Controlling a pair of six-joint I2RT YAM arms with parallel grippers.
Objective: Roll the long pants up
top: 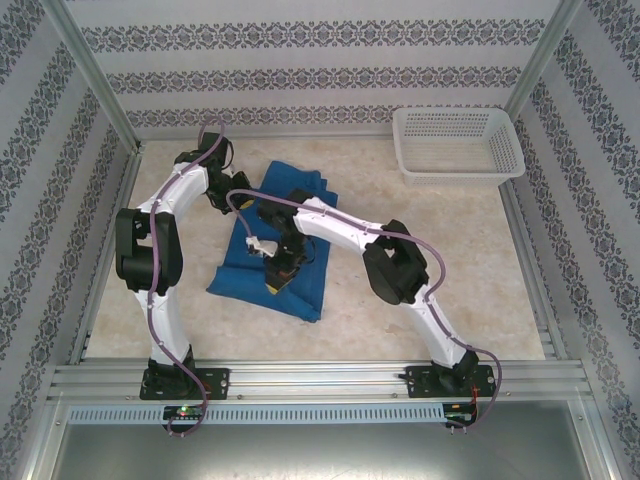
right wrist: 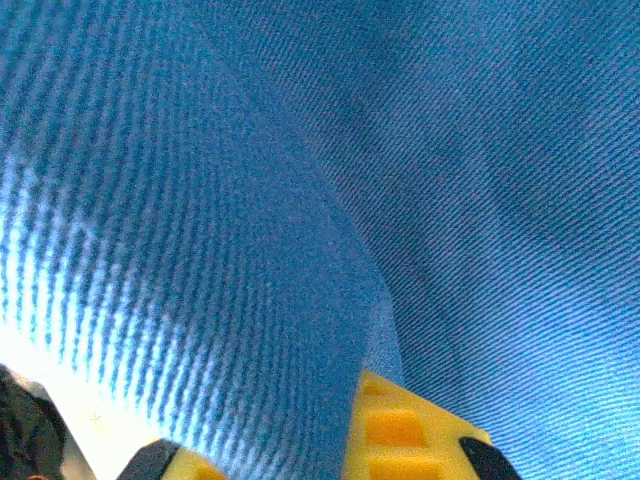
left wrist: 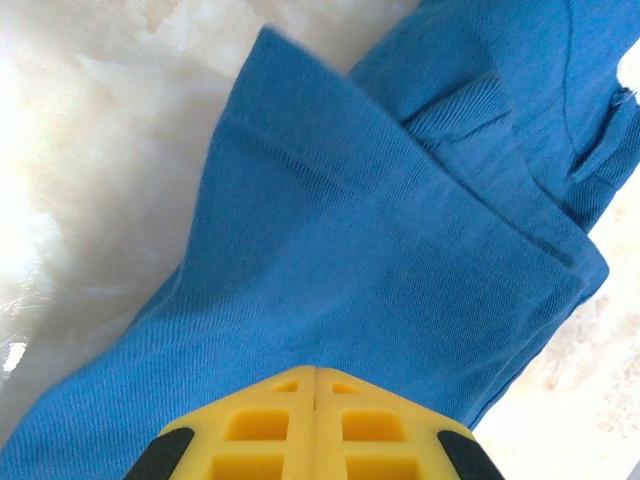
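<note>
Right jaws pinch the long pants [right wrist: 300,200]; left jaws are fully closed.

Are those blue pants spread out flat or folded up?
Folded, not rolled yet: the pants lie in a long strip, and the left wrist view shows several layered edges.

The walls [top: 300,60] have pale wallpaper with horizontal bands of dark flower ornament. 2 silver metal posts [top: 93,75] rise at the back corners. The table [top: 420,300] has a beige marbled top under bright, even light.
</note>
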